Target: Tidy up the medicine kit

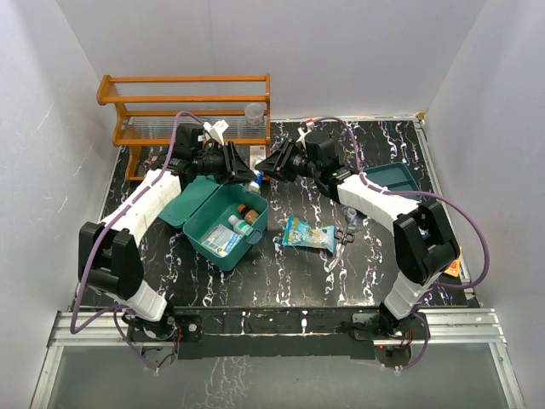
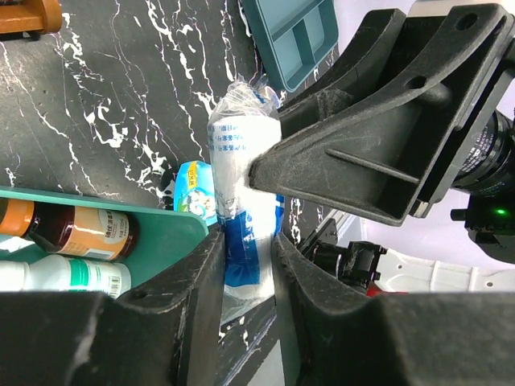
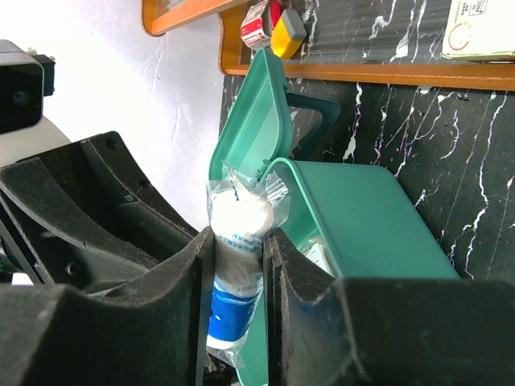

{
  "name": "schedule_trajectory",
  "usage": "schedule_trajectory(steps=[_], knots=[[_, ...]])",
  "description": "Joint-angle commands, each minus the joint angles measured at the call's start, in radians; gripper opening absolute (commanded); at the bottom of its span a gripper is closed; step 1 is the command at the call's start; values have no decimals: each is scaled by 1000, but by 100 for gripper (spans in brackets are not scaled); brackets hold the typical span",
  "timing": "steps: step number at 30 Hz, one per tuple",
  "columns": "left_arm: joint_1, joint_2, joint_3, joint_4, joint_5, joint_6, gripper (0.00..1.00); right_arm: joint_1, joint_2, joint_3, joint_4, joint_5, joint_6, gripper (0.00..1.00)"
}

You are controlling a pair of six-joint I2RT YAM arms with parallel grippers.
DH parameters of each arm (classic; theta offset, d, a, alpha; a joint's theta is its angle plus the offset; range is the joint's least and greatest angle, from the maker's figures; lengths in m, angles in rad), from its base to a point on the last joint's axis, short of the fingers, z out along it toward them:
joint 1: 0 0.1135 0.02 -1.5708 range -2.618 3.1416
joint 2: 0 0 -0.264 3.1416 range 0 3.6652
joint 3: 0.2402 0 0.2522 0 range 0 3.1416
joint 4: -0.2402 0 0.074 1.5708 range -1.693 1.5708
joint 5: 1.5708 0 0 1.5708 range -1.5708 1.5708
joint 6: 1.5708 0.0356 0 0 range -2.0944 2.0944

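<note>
Black counter [image 1: 289, 281] with white veining, enclosed by white walls. Far left, rear: wooden rack [image 1: 183, 81] against the back wall, a clear cup [image 1: 254, 111] on its right end. Left of centre: medicine kit [image 1: 192, 203], teal-green plastic box, set at an angle on the counter, lid swung fully back to its left; contents include one brown bottle [image 1: 249, 210], one white bottle [image 1: 238, 226] with a green band and one blue-and-white carton [image 1: 220, 240]. At the kit's far right corner, just outside its wall: wrapped gauze roll [image 2: 241, 161], white with a blue printed label, in clear film, held from both sides. Left fingers [image 2: 201, 273] pressed against the roll's lower blue part, one on each side, gripping it. Right fingers [image 3: 181, 281] likewise clamped on the roll, reaching in from the opposite direction, the two arms' tips nearly touching. The roll is held clear of the counter. Centre right: blue printed packet [image 1: 308, 234], lying flat; just beside it on the right, a small pair of scissors [image 1: 343, 237]. Far right, rear: flat teal divided tray [image 1: 396, 179], partly hidden by the right arm.
</note>
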State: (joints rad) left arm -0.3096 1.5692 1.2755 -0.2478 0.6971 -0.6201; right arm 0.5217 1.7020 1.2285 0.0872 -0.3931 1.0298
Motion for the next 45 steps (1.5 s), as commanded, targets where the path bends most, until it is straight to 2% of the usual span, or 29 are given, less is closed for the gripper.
schedule_trajectory(steps=[1, 4, 7, 10, 13, 15, 18, 20, 25, 31, 36, 40, 45], knots=[[1, -16, 43, -22, 66, 36, 32, 1, -9, 56, 63, -9, 0, 25], [1, -16, 48, -23, 78, 43, 45, 2, -13, 53, 67, -14, 1, 25], [1, -12, 48, -22, 85, 45, 45, 3, -19, 44, 87, -21, 2, 25], [1, -1, 55, -56, 61, 56, 34, 2, -22, 41, 98, -38, -6, 25], [1, -2, 48, -49, 61, 67, 28, 3, -28, 33, 98, -43, -17, 26], [1, -15, 42, -45, 57, 84, 21, 2, -33, 32, 95, -38, -22, 28], [0, -39, 27, -61, 28, 126, 14, 3, -41, 29, 78, -24, -30, 39], [1, -55, 23, -97, 3, 175, 12, 3, -53, 28, 40, 16, -42, 53], [0, -97, 58, -299, -134, 433, 11, -12, -162, -57, 38, 168, -95, 66], [1, -165, 65, -459, -244, 675, 11, -61, -268, -112, -4, 276, -134, 67], [0, -196, 35, -473, -295, 803, 10, -84, -297, -124, -102, 287, -154, 67], [-2, -196, -1, -433, -335, 837, 10, -86, -295, -138, -139, 284, -158, 67], [-131, -173, -33, -373, -669, 826, 5, -92, -276, -141, -153, 288, -146, 66]])
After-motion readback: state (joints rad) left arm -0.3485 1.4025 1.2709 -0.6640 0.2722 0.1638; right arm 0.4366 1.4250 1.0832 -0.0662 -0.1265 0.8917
